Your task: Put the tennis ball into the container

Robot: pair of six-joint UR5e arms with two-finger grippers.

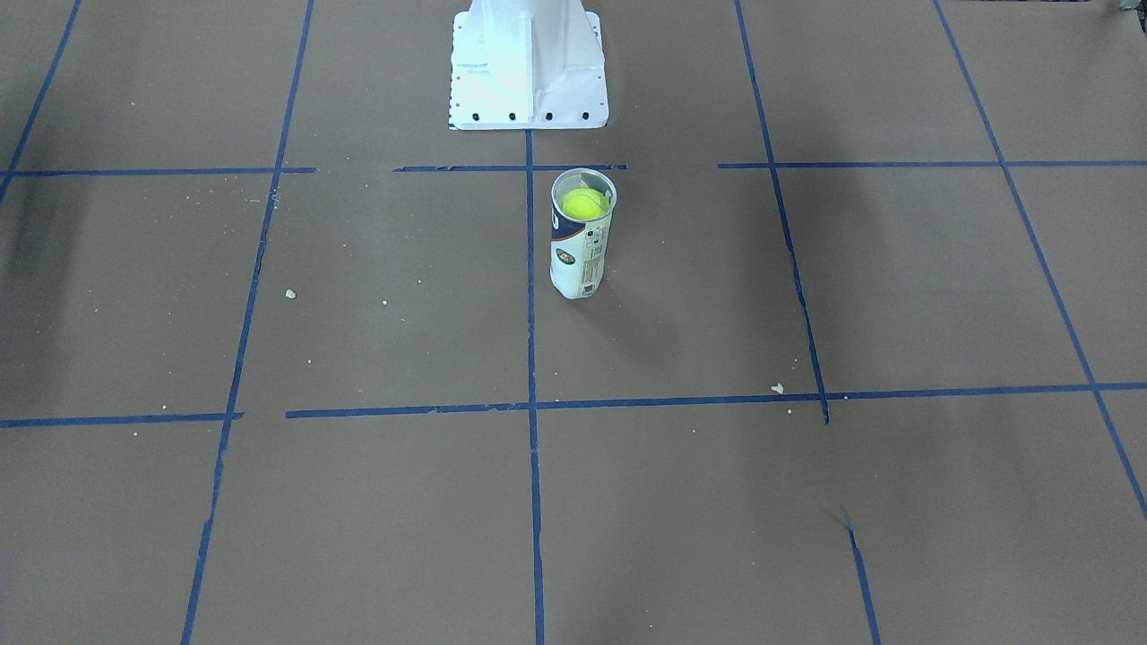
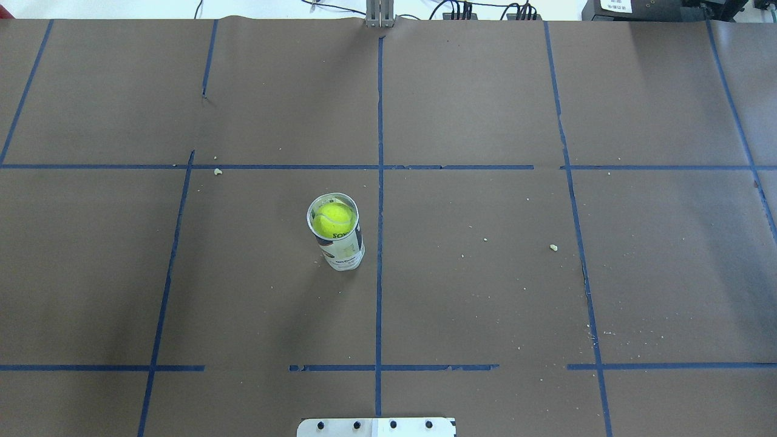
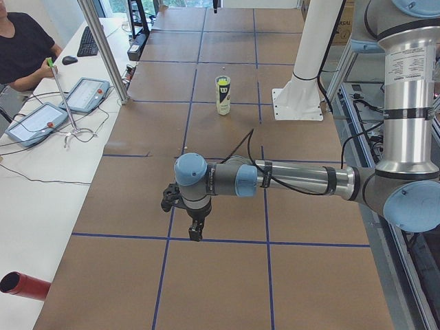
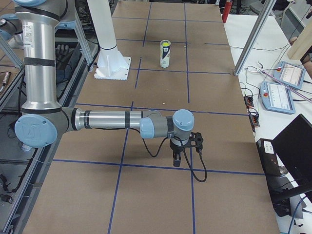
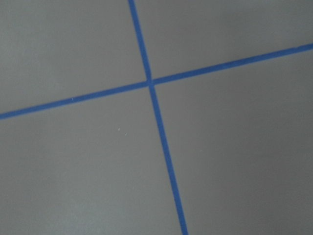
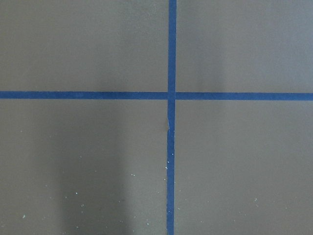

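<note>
The clear container [image 1: 581,255] with its white, blue and orange label stands upright near the table's middle, just in front of the robot base. The yellow-green tennis ball [image 1: 584,203] sits inside it near the top rim, and shows through the open mouth from overhead as ball [image 2: 334,220] in container [image 2: 345,250]. My left gripper [image 3: 196,230] hangs over the table far from the tube, seen only in the left side view, so I cannot tell whether it is open or closed. My right gripper [image 4: 177,160] hangs likewise at the other end, and I cannot tell whether it is open or closed either. Both wrist views hold only brown paper and blue tape.
The white robot base [image 1: 529,67] stands behind the tube. Blue tape lines [image 2: 380,182] grid the brown paper, with small crumbs [image 2: 553,247] scattered. An operator [image 3: 24,51] sits by control tablets [image 3: 86,94] on a side table, beside a metal post [image 3: 103,48].
</note>
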